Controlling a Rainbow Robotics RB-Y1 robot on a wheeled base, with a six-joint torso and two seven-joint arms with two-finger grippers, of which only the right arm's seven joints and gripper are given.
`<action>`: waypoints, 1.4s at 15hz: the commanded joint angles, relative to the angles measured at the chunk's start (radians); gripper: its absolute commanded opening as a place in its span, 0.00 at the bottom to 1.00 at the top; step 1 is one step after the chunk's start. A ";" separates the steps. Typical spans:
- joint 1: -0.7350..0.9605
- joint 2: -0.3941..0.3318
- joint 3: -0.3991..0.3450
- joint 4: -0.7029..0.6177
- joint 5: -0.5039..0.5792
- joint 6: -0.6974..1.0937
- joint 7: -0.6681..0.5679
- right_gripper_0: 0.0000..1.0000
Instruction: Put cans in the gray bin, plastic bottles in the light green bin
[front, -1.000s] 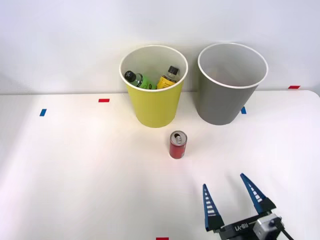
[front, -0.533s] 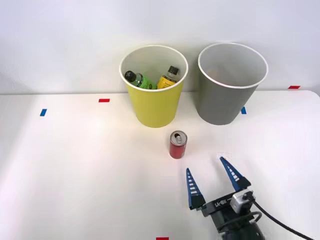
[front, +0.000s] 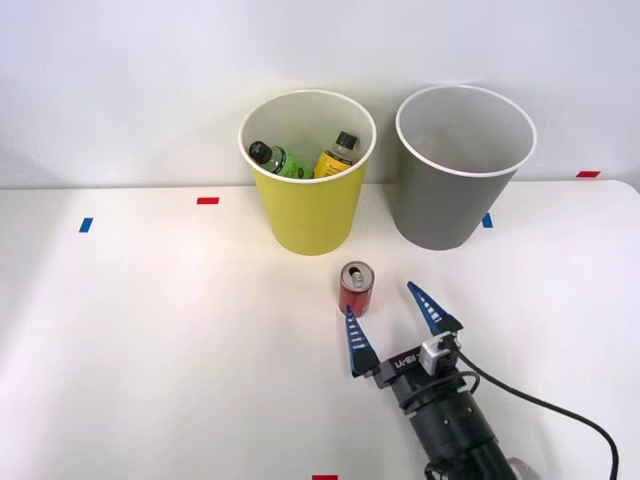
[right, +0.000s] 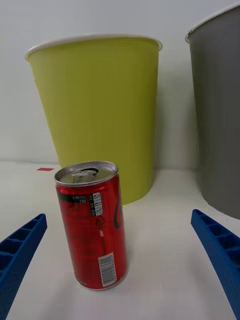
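front overhead, wrist low; both share can (front: 356, 289).

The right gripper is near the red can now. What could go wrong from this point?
1. The red can stands off-centre between the open fingers of the right gripper, near one finger. That finger could bump it and tip it over.
2. The light green bin stands just behind the can, closer than the gray bin. The lifted can might clip its rim or drop into the wrong bin, where the two bottles already lie.
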 joint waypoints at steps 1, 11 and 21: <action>-0.086 0.032 0.000 0.087 0.009 0.000 0.002 1.00; -0.191 0.070 -0.013 0.165 0.022 0.036 0.040 1.00; -0.188 0.075 -0.016 0.164 0.019 0.038 0.063 0.17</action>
